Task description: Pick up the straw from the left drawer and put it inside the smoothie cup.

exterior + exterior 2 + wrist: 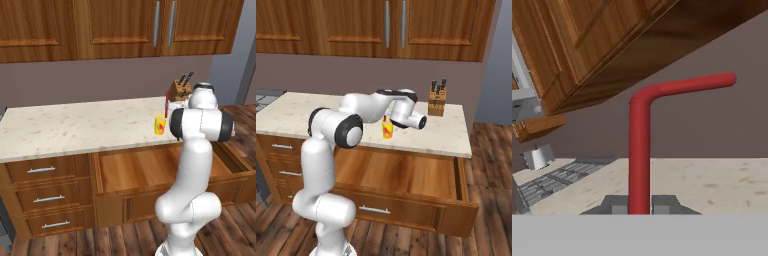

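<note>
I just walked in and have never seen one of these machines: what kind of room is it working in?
A kitchen, computer-rendered by the look of it. Wooden wall cabinets hang over a speckled stone counter, a knife block stands at its far end, and a wide drawer is pulled open below.

1. The left base view is being taken from behind the arm (pixel 192 165) on its left, looking forward and down from a middle distance.
2. The right base view is being taken from behind on the right, facing likewise.
3. The surface (pixel 75 127), the left drawer (pixel 135 167), the smoothie cup (pixel 160 125) and the knife block (pixel 180 90) are being shared by both.
4. The hand view is being taken close along the hand (pixel 639 205), rolled, facing the wall (pixel 712 130) and upper cabinets (pixel 582 45).
</note>
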